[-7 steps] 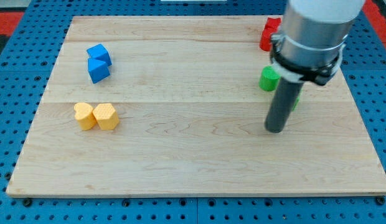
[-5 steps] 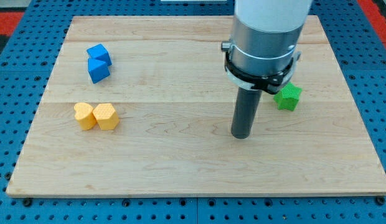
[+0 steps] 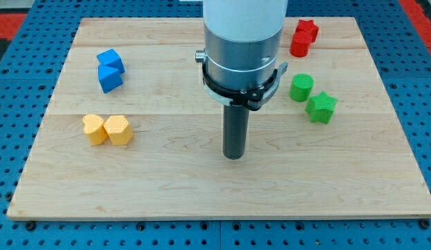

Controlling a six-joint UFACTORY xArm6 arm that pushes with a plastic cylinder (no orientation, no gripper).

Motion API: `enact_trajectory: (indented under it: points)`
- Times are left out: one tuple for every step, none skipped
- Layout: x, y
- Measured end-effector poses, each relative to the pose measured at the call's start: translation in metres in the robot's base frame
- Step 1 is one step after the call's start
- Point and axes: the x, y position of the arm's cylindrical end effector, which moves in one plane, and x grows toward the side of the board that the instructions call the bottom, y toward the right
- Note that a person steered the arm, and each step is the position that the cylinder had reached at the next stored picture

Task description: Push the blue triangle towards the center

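On a pale wooden board [image 3: 201,187] set over a blue pegboard, the arm's dark rod stands planted near the middle, my tip [image 3: 233,157] resting on bare wood just below the board's centre and touching no block. There is no gripper on this arm, only the rod, so nothing is held or clamped. The blue triangle [image 3: 110,58] lies well apart from the tip, far toward the view's upper left, and sits touching a blue cube [image 3: 110,78] just above it; which of the two blue pieces is truly the triangle is hard to make out from this angle, and the lower one is my best reading. To drive it toward the centre, the tip would probably need to get round to the block's far, upper-left side first. Below the blue pair, two yellow blocks [image 3: 108,129] sit side by side near the view's left edge. Over on the view's right are a green cylinder [image 3: 302,87], a green star [image 3: 321,107] and a red block [image 3: 304,36]. The arm's broad grey body hides a stretch of the board behind it, at the view's top centre.
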Motion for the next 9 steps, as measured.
enact_trajectory:
  points:
    - [0.0,-0.002]
    - [0.003,-0.002]
    - [0.004,-0.002]
    - [0.004,-0.002]
    - [0.004,-0.008]
    - [0.004,-0.012]
    - [0.017,-0.041]
    - [0.03,-0.153]
    - [0.004,-0.261]
